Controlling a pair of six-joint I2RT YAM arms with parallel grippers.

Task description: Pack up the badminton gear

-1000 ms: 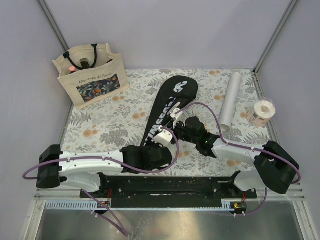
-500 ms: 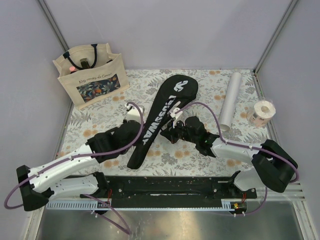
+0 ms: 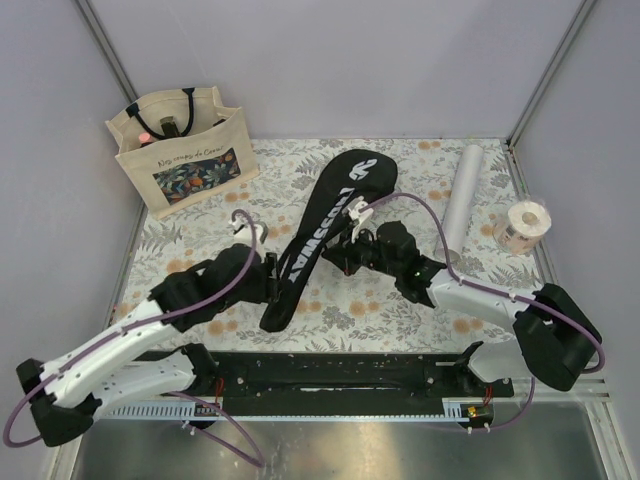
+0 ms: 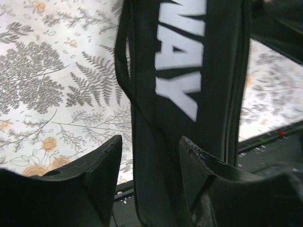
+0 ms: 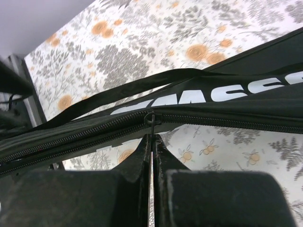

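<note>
The black "CROSSWAY" cover (image 3: 338,208) lies diagonally on the floral cloth, its narrow end toward me. My left gripper (image 3: 273,273) hovers over that narrow end, open. In the left wrist view the cover (image 4: 189,56) runs between the two fingers (image 4: 102,163), with cloth showing beside the left one. My right gripper (image 3: 350,244) is at the cover's right edge, shut on the zipper pull (image 5: 152,118). To the left of the pull the zipper gapes. The white tube (image 3: 460,195) lies at the far right, away from both grippers.
A beige tote bag (image 3: 180,150) with a floral print stands at the far left corner. A pale tape roll (image 3: 526,224) sits by the right wall. The black base rail (image 3: 330,370) runs along the near edge.
My left arm has swung from the middle over to the left side of the cover, and its gripper has opened. The right gripper has stayed in about the same place, still shut on the zipper pull.
</note>
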